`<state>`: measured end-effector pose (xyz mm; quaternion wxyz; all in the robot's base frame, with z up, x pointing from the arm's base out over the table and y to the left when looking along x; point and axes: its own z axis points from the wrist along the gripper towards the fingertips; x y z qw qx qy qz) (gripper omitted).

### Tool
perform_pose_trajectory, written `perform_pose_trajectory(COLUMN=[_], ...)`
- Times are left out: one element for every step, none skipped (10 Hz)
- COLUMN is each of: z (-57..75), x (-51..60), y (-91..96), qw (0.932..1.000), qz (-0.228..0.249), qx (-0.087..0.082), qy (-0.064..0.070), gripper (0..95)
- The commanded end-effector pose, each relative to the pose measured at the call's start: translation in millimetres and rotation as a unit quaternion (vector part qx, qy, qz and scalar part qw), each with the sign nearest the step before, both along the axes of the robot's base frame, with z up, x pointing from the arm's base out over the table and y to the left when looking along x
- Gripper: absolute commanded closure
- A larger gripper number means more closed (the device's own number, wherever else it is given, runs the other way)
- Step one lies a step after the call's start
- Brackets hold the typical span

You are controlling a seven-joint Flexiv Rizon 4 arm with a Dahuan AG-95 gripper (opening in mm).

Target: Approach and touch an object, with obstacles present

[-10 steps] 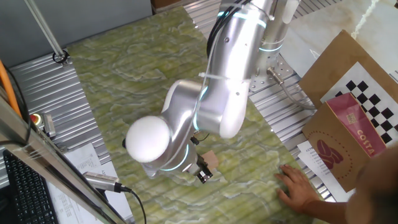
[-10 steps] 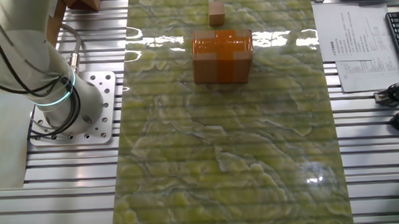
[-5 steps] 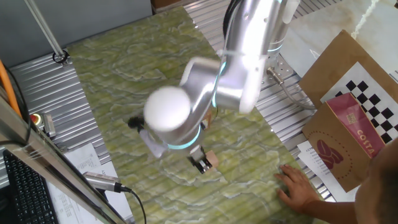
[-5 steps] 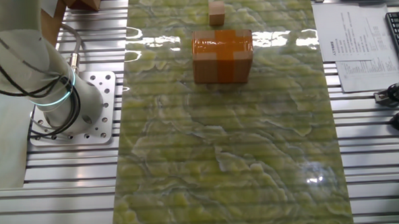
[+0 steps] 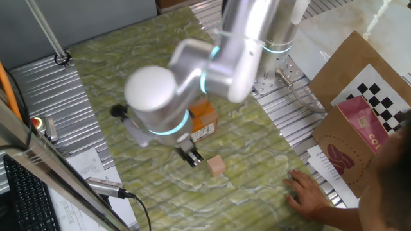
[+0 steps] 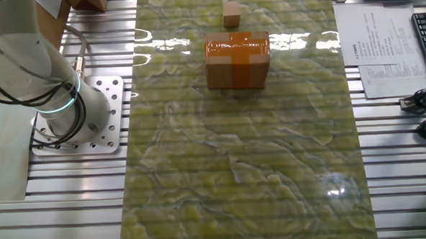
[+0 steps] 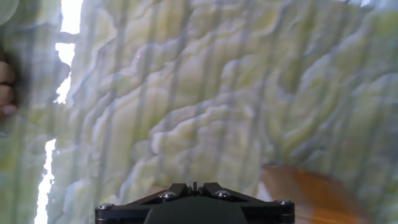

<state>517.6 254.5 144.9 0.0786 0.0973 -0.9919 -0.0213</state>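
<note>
The small pale tan wooden cube (image 5: pixel 217 165) lies on the green marbled mat, near its front edge; the other fixed view shows the cube (image 6: pixel 231 13) at the far end of the mat. The cardboard box with orange tape and a white label (image 5: pixel 204 122) stands just behind the cube, and shows in the other fixed view (image 6: pixel 237 58). My gripper (image 5: pixel 191 156) hangs low over the mat, a short way left of the cube and apart from it. In the hand view my gripper (image 7: pixel 194 186) is shut and empty; a bit of the cube shows behind it, at the bottom.
A person's hand (image 5: pixel 308 190) rests on the mat's right edge, close to the cube; its fingers (image 7: pixel 5 87) show at the hand view's left edge. An orange-brown blur (image 7: pixel 311 190) sits low right there. Papers (image 6: pixel 379 47) and a keyboard lie beside the mat.
The arm has swung left. My gripper, which was right at the cube, now stands apart on its left. The box, hidden before by the arm, now shows.
</note>
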Motion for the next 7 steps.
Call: perform_pose_trajectory(z=[14.4, 15.9, 15.9, 15.9, 15.9, 15.9, 15.9], x=[8.4, 9.5, 9.5, 9.5, 9.5, 9.5, 9.5], y=[-18.5, -20.4, -20.4, -20.4, -20.4, -20.4, -20.4], qw=[1.0, 1.0, 0.9995, 0.9991, 0.9981, 0.9974, 0.9961], qz=[0.006, 0.004, 0.001, -0.003, -0.03, -0.047, -0.069], qx=[0.004, 0.003, 0.005, 0.01, 0.012, 0.008, 0.004], qy=[-0.001, -0.005, -0.032, -0.04, -0.053, -0.054, -0.054], gripper=[95.0, 95.0, 95.0, 95.0, 95.0, 95.0, 95.0])
